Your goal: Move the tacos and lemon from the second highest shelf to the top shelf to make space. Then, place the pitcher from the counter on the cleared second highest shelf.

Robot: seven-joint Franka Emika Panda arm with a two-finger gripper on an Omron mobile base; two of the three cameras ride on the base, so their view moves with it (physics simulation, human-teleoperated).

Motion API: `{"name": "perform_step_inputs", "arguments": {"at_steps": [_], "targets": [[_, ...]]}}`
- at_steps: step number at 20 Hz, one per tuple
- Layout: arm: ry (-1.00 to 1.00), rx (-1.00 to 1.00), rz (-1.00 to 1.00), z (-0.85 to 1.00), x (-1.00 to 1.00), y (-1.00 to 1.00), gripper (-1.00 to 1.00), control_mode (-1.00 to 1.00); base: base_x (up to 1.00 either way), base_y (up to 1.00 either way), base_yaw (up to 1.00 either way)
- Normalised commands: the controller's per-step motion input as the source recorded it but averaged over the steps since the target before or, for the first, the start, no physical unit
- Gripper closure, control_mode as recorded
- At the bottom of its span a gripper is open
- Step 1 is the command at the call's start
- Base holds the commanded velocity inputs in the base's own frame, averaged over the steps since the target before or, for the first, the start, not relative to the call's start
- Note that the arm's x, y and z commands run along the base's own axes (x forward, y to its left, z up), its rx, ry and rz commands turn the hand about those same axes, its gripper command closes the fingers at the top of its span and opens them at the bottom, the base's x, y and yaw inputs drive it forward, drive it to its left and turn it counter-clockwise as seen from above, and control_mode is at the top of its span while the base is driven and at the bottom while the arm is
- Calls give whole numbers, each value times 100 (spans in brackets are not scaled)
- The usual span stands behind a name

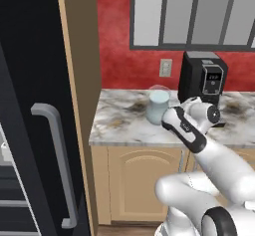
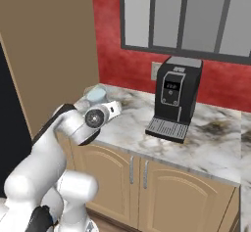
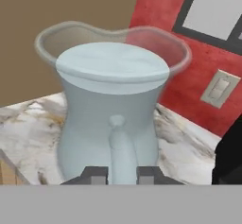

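The gripper (image 3: 121, 172) is clamped on the handle (image 3: 122, 147) of the pitcher (image 3: 111, 109), which stands on the counter (image 1: 124, 123) beside the coffee machine (image 1: 201, 78); such a narrow hold risks the heavy body swinging or slipping when lifted

Pitcher (image 3: 111, 109): pale blue translucent glass, bulbous body, narrower neck, wide flared clear rim, a handle on the side facing the hand camera. Upright. Stands on the counter (image 1: 119, 125), toward its left end and nearer the back wall than the front edge.

Counter: white-grey marble slab with brown veining, over tan wooden cabinet doors. Its left end meets a tall tan panel; its back edge meets a red wall.
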Motion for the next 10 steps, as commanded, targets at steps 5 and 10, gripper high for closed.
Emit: {"name": "perform_step_inputs", "arguments": {"at_steps": [5,10], "targets": [[19,-16,6,100,-62,26,100,-100,0,0,0],[10,-1,1,94,-50,6,100,-100,0,0,0]]}}
